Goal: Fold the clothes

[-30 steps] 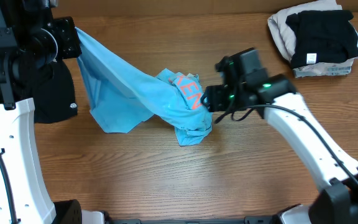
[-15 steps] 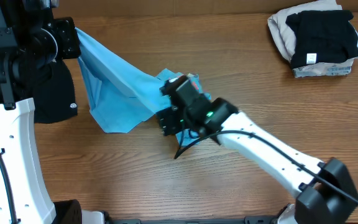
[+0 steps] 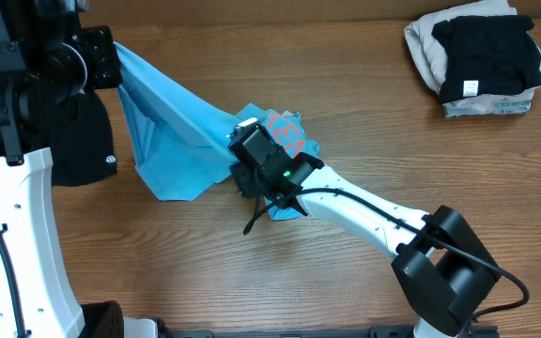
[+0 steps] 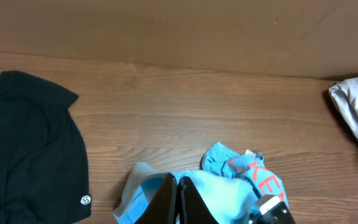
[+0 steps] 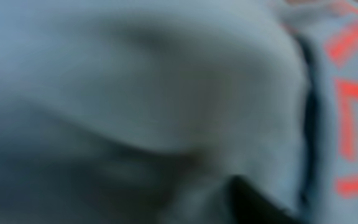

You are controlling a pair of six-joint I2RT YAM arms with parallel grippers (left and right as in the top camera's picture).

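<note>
Partial red-orange letters [image 3: 286, 137] "EN" on light-blue T-shirt [image 3: 177, 141]; small white logo [image 4: 86, 200] on black garment [image 4: 30, 149].

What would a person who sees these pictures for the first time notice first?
The light-blue T-shirt catches the eye first: it is drawn up in a slanted sheet from the middle of the table to the jaws of the left arm at the upper left. The right arm reaches across, and its wrist sits right over the shirt's bunched end. A pile of folded clothes sits in the far right corner.
</note>
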